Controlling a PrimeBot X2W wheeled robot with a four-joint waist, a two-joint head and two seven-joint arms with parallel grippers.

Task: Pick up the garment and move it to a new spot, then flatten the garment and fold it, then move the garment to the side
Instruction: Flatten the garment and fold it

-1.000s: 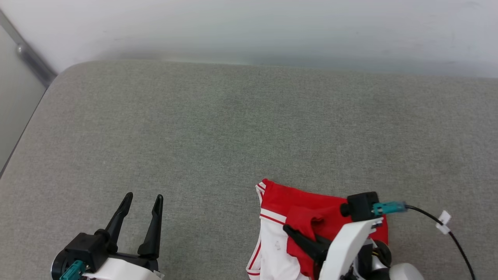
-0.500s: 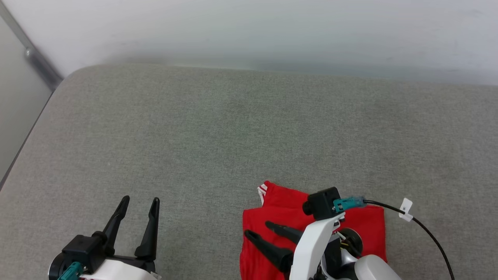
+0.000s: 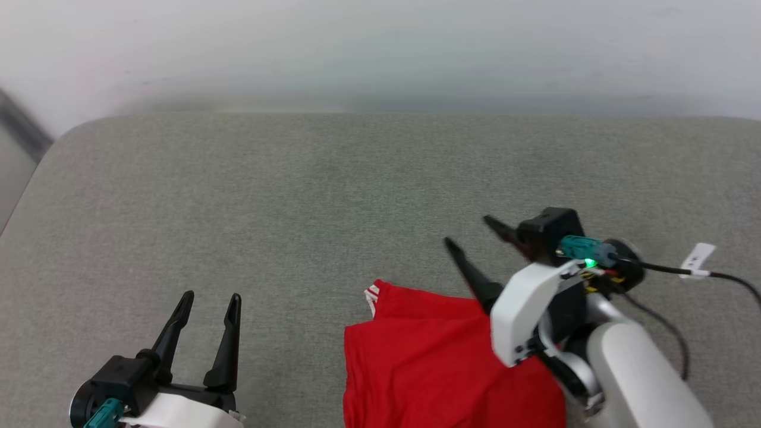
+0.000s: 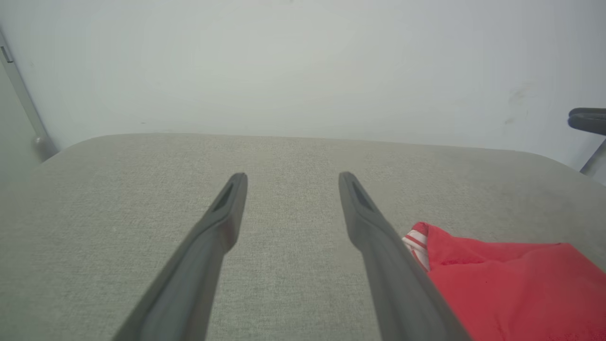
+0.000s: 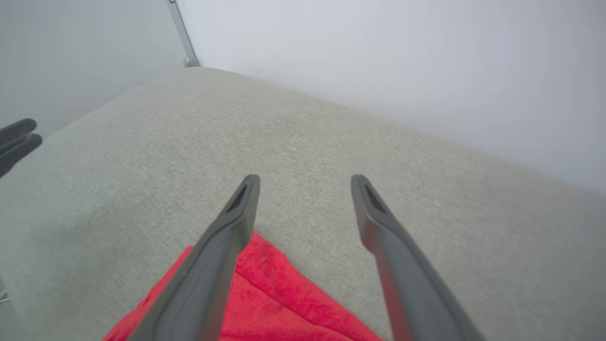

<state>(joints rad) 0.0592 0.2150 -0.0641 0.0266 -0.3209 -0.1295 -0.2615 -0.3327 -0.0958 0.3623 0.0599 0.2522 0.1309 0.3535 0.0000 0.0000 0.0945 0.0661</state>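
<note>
The garment (image 3: 428, 356) is a folded red piece lying flat on the grey cushion near the front edge, with a bit of red-white striped trim at its far left corner (image 3: 372, 292). It also shows in the left wrist view (image 4: 502, 279) and the right wrist view (image 5: 279, 293). My right gripper (image 3: 469, 233) hangs open above the garment's far right corner, with nothing between its fingers. Over bare cushion to the left of the garment, my left gripper (image 3: 211, 297) is open and empty.
The grey cushion (image 3: 297, 196) stretches wide to the left and far side of the garment. A pale wall (image 3: 380, 53) rises behind it. A black cable with a white tag (image 3: 698, 258) trails from my right wrist.
My right gripper has opened, letting go of the garment, then risen and drawn back toward the far right. The garment now lies folded with red on top. The head view shifted somewhat.
</note>
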